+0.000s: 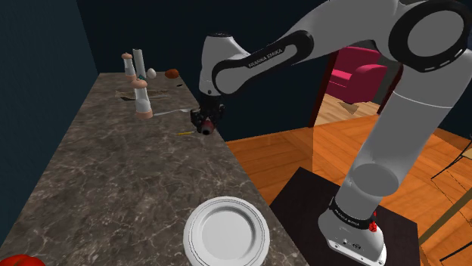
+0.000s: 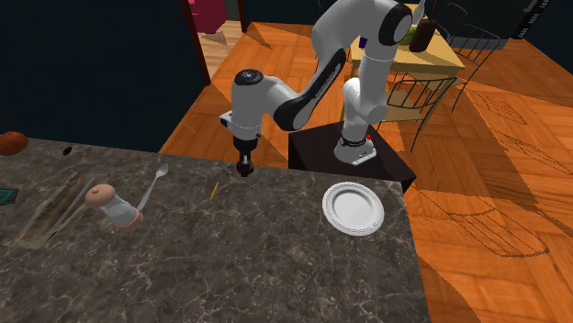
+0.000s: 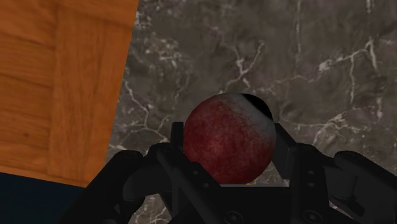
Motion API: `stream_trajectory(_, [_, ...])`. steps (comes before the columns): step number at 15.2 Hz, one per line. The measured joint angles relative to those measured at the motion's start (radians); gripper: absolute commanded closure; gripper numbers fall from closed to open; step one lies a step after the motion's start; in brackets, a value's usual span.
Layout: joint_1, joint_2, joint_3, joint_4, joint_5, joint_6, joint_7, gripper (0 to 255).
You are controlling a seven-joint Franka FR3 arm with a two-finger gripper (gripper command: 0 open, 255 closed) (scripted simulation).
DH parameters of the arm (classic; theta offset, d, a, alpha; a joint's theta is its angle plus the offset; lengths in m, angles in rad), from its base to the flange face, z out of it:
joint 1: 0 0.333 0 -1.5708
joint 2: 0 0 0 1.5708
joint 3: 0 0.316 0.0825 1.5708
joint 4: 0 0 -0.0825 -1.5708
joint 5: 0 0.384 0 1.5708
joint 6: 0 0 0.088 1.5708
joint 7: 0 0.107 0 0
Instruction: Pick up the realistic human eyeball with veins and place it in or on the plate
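Dark marble counter (image 1: 113,174) beneath claw (image 2: 244,170) clamped around red-veined eyeball (image 3: 229,137), plate (image 1: 225,233) well apart

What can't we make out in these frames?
Wrist view: eyeball iris not discernible; a red-veined side faces the camera, gripper covers its underside.
Shoulder view: red object cut off by the bottom edge; unidentifiable.
Second exterior view: brown object cut off by the left edge.
Same view: thin yellow item too small to identify.
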Motion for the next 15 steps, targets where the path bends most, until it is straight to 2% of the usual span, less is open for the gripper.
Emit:
stream_trajectory(6, [0.0,-0.03,-0.002,0.05,0.016,-0.078,-0.015,255])
stream_trajectory(15, [0.079,-0.214,0.076,-0.12,0.078,-0.088,0.103,255])
